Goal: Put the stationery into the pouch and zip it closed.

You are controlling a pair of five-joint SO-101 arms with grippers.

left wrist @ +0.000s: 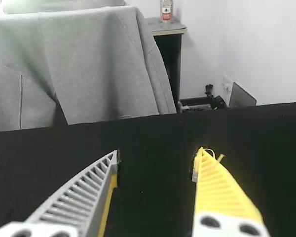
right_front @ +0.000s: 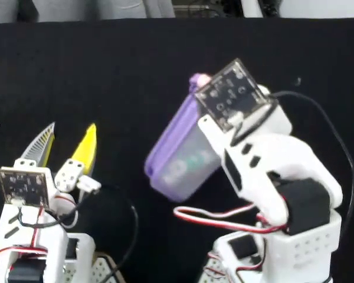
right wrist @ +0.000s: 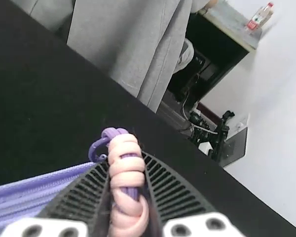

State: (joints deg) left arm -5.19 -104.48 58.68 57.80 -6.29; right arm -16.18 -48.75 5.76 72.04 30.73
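Note:
A purple pouch (right_front: 180, 154) with a see-through side hangs tilted above the black table, lifted at its far end. My right gripper (right wrist: 126, 197) is shut on the pouch's pink and purple corded zipper pull (right wrist: 124, 183), whose purple loop (right wrist: 99, 144) sticks out past the fingertips; the pouch's purple fabric (right wrist: 29, 195) trails off to one side. In the high view the same right gripper (right_front: 196, 88) sits at the pouch's upper end. My left gripper (right_front: 68, 138) stands open near the table's front left, its grey and yellow fingers (left wrist: 214, 190) spread with nothing between them.
A black cloth (right_front: 106, 65) covers the table. Grey fabric (left wrist: 79, 64) hangs behind the table's far edge, beside a dark cabinet (left wrist: 170, 64). Cables (right_front: 127, 218) run across the table near the arm bases.

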